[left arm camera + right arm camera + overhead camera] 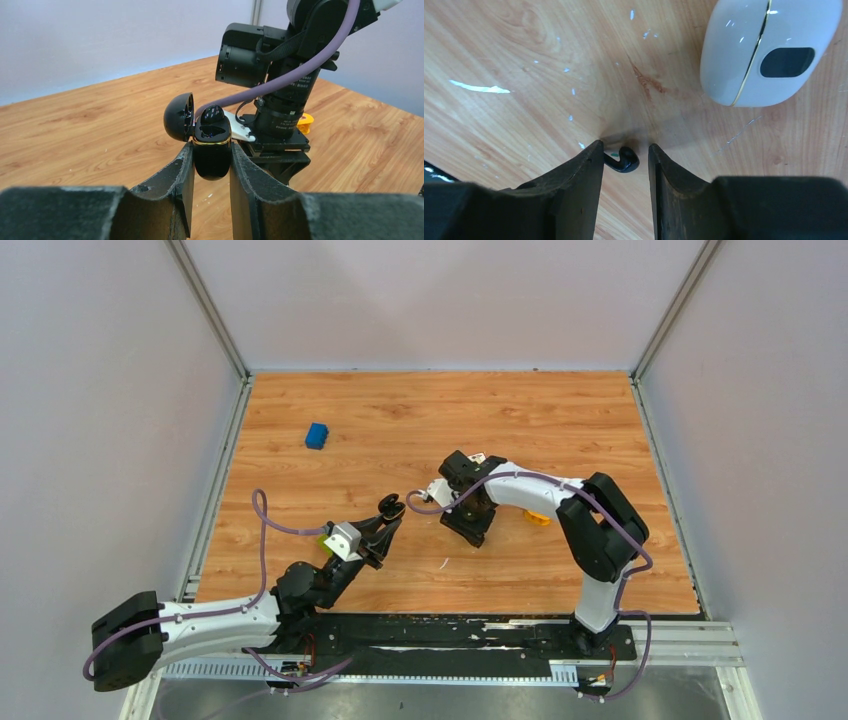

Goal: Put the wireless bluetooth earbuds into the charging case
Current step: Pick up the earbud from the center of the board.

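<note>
Black charging case (212, 150), lid open, sits clamped in your left fingers (167, 187); your right fingers (574, 190), slightly apart, straddle an earbud (623, 160) on the counter (524, 60)

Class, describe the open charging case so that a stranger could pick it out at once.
Start at the wooden table and follow the left arm to the left gripper. Pinched upright in it is the charging case: glossy black, gold-rimmed, lid hinged open, unlike the white pod lying on the table.
</note>
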`<state>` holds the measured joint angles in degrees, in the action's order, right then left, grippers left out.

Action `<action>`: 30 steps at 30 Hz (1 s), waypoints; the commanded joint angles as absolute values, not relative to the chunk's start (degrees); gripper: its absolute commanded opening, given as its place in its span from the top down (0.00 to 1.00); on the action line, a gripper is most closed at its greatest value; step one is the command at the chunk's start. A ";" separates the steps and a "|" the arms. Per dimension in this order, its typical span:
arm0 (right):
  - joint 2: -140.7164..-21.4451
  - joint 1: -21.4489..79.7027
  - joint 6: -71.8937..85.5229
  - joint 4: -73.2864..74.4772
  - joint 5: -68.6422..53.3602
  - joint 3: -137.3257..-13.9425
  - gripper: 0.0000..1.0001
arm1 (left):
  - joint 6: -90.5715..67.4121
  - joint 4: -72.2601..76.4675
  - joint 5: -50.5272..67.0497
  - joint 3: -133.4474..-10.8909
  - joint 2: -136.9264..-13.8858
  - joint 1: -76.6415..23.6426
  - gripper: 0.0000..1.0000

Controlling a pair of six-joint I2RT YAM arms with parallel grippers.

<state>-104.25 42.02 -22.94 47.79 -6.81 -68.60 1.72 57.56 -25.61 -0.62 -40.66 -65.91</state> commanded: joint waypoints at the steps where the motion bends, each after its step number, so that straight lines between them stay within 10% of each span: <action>1: -105.79 42.26 -21.85 48.10 -1.96 -70.04 0.62 | 2.10 58.27 -26.18 5.71 -39.99 -65.92 1.00; 18: -105.89 42.34 -23.58 48.01 -0.77 -67.53 0.76 | 1.98 57.74 -26.01 5.67 -39.44 -65.97 1.00; 24: -105.70 42.35 -23.29 48.69 1.71 -67.50 0.61 | 2.05 56.71 -26.23 5.70 -37.83 -65.96 1.00; 30: -105.37 42.29 -23.47 48.49 2.56 -66.53 0.74 | 2.03 56.60 -26.01 5.67 -37.72 -65.94 1.00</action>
<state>-104.62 42.30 -23.64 48.14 0.10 -67.57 1.76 55.00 -25.63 -0.62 -38.13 -65.91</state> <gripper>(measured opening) 0.292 0.344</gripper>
